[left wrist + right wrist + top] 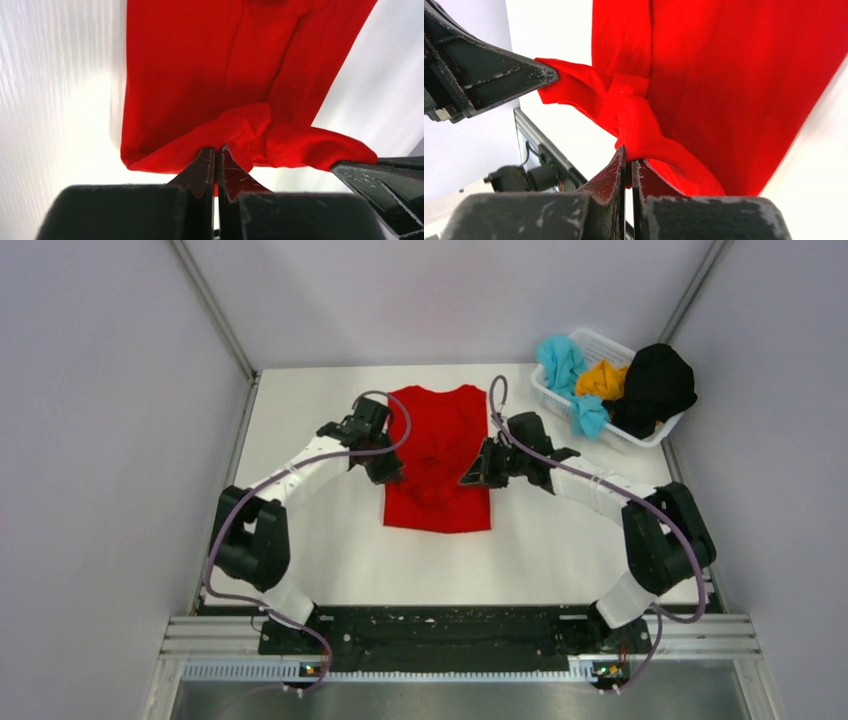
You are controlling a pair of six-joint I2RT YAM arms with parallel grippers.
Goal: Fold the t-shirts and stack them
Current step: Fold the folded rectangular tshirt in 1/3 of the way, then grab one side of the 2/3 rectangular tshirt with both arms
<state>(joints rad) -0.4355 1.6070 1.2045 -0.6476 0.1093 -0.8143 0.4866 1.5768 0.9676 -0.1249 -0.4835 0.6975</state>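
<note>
- Two pinches carry this fold. Your left gripper (216,150) and right gripper (628,150) each have their jaws pressed together on a bunched bit of the red t-shirt (440,435).
- That shirt lies on the table (560,540), left of the white mesh basket (603,341). The left gripper has the shirt's edge away from the basket, and the right gripper has the edge toward it.
- Heaped in the basket and spilling over its rim are the teal t-shirt (560,360), the orange-yellow t-shirt (603,378) and the black t-shirt (655,385), none of them folded yet.
- Move both arms in step and at one height, because a lag on the basket side would likely skew the crease.
- Between the pinches the cloth looks slack and wrinkled. Ease the grippers a little apart — one toward the basket, one away — so the held line goes taut before you lay it down.
- Lift only enough for the held cloth to clear the layer beneath, since dragging would probably pull the whole shirt along.
- Set the edge down flat, then open both grippers together — letting go early on one side risks the soft fabric springing back.
</note>
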